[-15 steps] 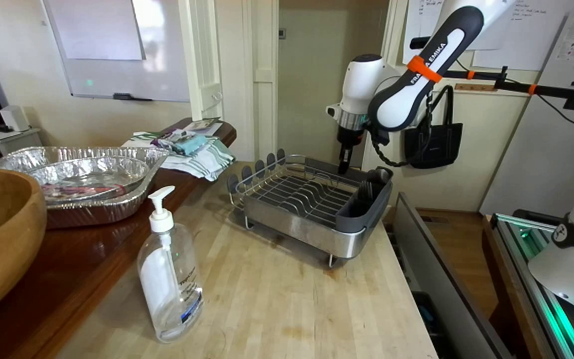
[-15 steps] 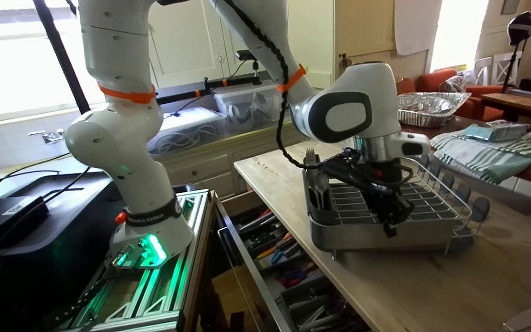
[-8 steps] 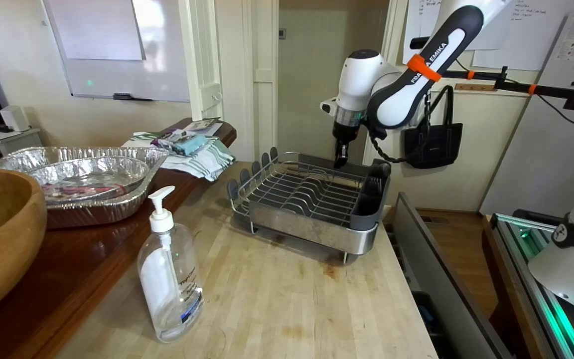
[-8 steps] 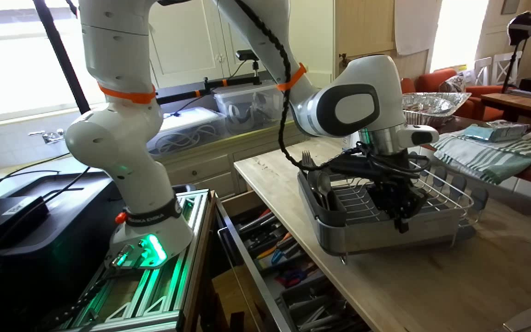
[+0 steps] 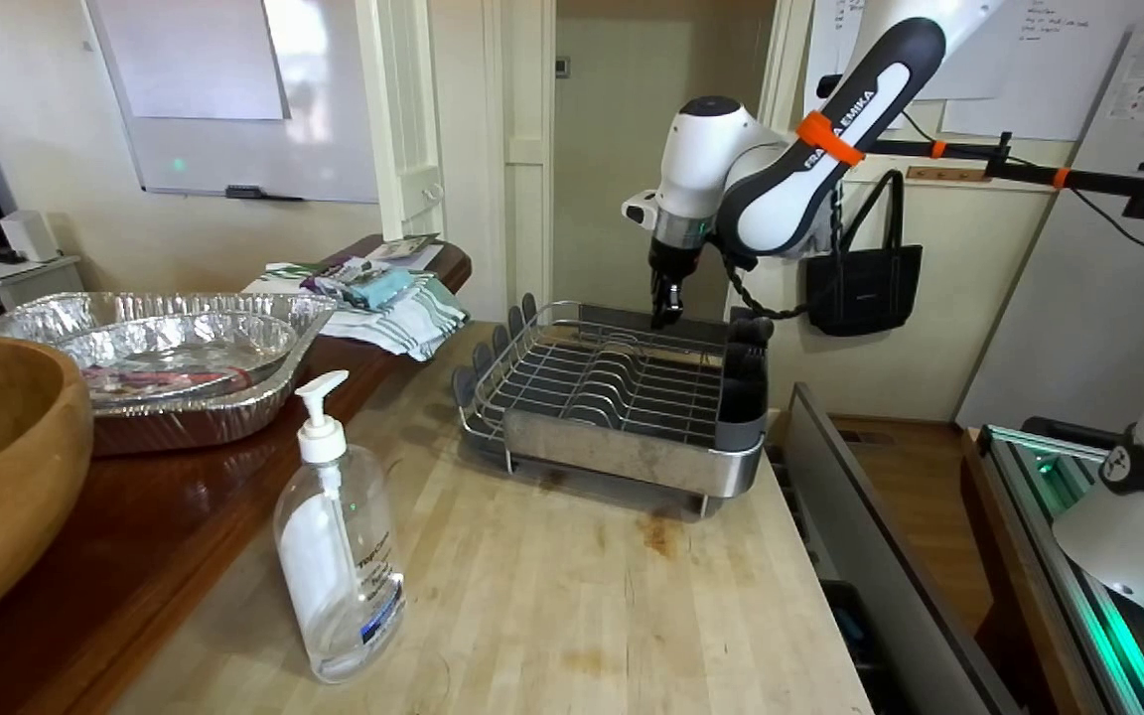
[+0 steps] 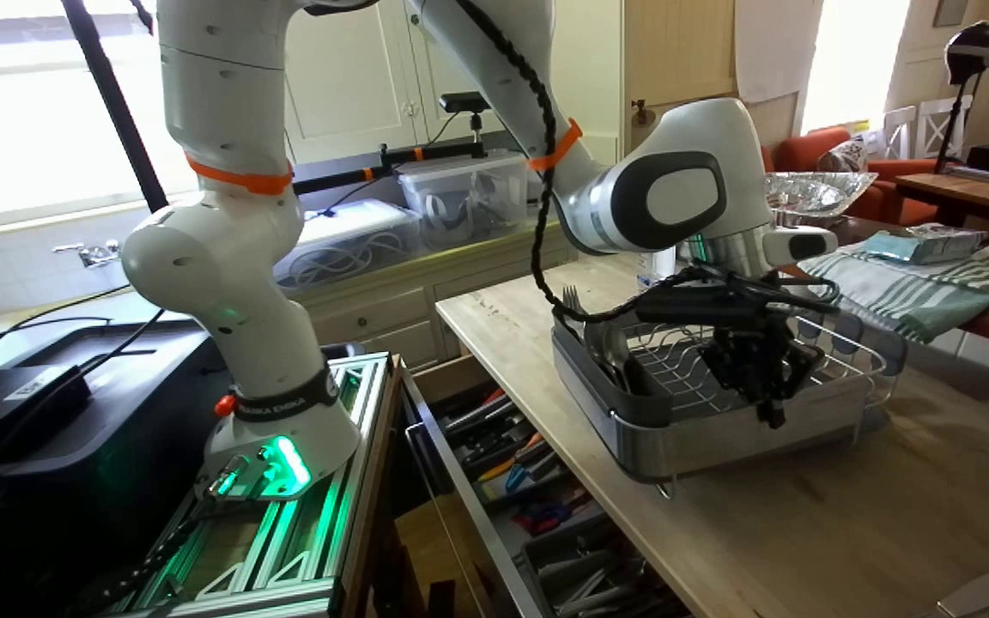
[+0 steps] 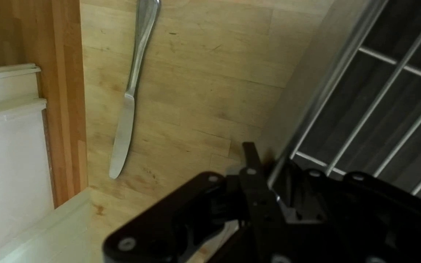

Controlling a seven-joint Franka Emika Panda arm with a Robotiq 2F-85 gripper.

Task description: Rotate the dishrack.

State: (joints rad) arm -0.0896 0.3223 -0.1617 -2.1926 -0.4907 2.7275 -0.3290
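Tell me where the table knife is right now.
In the wrist view, the table knife lies on the wooden counter, left of centre, between the counter's edge and the dishrack.

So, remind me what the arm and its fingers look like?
The arm is white with dark grey panels, orange bands, a black braided cable, white "EMIKA" lettering and a green-lit base. The fingers are slim and black, with pale round screw heads.

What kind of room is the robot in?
Probably a kitchen: I see a dishrack with cutlery in it, an open drawer, and what looks like a tap.
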